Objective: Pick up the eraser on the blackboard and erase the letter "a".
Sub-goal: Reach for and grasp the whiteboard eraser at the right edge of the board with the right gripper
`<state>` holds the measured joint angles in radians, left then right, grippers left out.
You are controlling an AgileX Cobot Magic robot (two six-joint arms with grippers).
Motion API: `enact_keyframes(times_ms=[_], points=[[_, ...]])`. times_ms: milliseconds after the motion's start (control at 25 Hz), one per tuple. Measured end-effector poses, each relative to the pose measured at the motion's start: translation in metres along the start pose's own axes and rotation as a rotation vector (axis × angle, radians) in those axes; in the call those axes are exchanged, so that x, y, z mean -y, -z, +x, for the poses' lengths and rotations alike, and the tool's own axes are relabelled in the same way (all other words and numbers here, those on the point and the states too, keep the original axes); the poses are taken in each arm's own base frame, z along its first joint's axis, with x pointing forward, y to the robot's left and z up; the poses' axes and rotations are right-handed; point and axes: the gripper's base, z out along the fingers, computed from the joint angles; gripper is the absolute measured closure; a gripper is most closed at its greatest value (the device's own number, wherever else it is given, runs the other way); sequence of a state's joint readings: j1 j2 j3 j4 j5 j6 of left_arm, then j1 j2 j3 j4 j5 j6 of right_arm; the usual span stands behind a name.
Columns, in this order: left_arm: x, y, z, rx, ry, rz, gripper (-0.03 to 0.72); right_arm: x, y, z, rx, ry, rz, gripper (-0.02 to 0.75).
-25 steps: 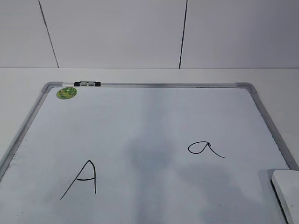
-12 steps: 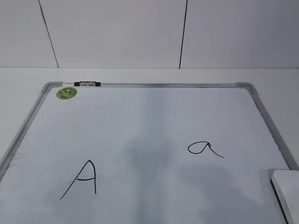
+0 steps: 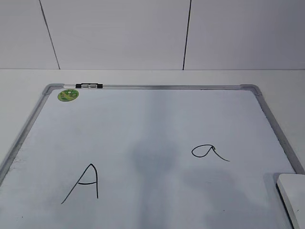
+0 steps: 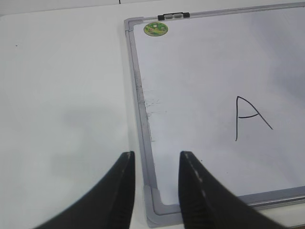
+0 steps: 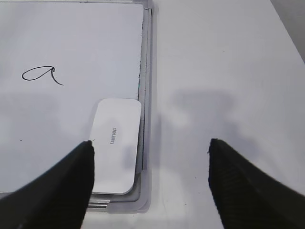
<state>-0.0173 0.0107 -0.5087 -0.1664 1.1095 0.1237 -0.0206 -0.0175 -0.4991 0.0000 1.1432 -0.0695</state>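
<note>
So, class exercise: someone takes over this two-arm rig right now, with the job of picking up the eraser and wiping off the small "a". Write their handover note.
Left gripper: open, empty, over the whiteboard's near-left corner.
Right gripper: open wide, empty, above the eraser, not gripping it.
Eraser: lying flat on the blackboard at its near-right corner, against the frame.
Letter "a": intact on the right half, beyond the eraser. Capital "A" on the left half, to be left alone.
Done: nothing yet.
Left: lower the right gripper, grasp the eraser, carry it to the "a" and wipe it off.
</note>
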Motion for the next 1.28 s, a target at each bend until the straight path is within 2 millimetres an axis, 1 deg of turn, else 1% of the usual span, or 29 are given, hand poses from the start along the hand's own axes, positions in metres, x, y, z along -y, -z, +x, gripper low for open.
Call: enact_keyframes(times_ms=[480,720,880,960,1080,1160,1280], points=[[0.000,0.000,0.000,0.000,0.000,0.000,0.454,0.000,0.000,0.000,0.000,-0.002,-0.005,0.146],[0.000,0.000,0.000,0.000,0.000,0.000,0.454,-0.001,0.005,-0.009,0.081,-0.011,-0.017,0.146],[0.000,0.000,0.000,0.000,0.000,0.000,0.454,-0.001,0.010,-0.013,0.104,-0.012,-0.019,0.146],[0.000,0.000,0.000,0.000,0.000,0.000,0.454,-0.001,0.010,-0.019,0.090,-0.013,-0.022,0.146],[0.000,0.000,0.000,0.000,0.000,0.000,0.454,-0.001,0.006,-0.033,0.040,-0.021,-0.038,0.146],[0.000,0.000,0.000,0.000,0.000,0.000,0.454,-0.001,0.001,-0.043,-0.007,-0.026,-0.049,0.146],[0.000,0.000,0.000,0.000,0.000,0.000,0.454,-0.001,-0.011,-0.058,-0.121,-0.030,-0.062,0.146]])
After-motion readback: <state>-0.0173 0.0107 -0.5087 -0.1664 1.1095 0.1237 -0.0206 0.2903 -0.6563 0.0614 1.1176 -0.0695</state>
